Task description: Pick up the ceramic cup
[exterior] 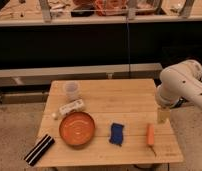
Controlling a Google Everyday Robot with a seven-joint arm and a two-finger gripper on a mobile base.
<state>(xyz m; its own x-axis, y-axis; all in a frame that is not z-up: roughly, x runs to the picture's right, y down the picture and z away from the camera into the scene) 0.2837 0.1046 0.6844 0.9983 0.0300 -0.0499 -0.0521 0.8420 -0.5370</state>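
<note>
Hand (164, 116) hangs near carrot (151, 135), well apart from cup (71, 90).

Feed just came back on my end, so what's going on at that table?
The robot's arm comes in from the right, and its gripper hangs over the right side of the wooden table, just behind an orange stick-shaped item. The cup stands upright at the far left, untouched, with a white bottle lying beside it and an orange bowl nearer the camera. The pickup has not started.
</note>
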